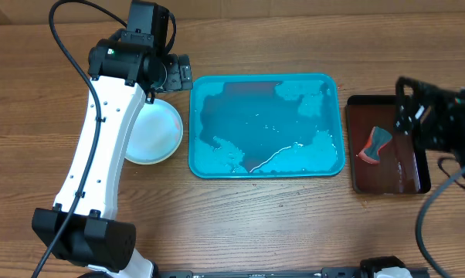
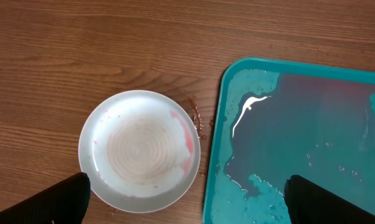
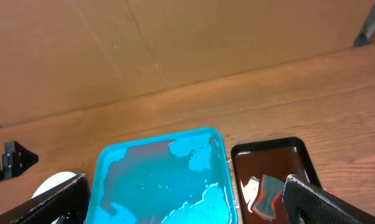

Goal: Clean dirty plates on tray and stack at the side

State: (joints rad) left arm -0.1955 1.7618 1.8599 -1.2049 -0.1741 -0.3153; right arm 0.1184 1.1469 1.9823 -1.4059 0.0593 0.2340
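A round white plate with faint pink smears lies on the bare wood, just left of the turquoise tray. The tray holds only a film of water and foam. In the left wrist view the plate and the tray's left rim lie below my open left gripper, which holds nothing. High over the dark tray at the right, my right gripper is open and empty. Its wrist view shows the turquoise tray and a sliver of the plate.
A smaller dark brown tray stands right of the turquoise one, with a grey and red sponge in it. The sponge also shows in the right wrist view. A cardboard wall closes the far side.
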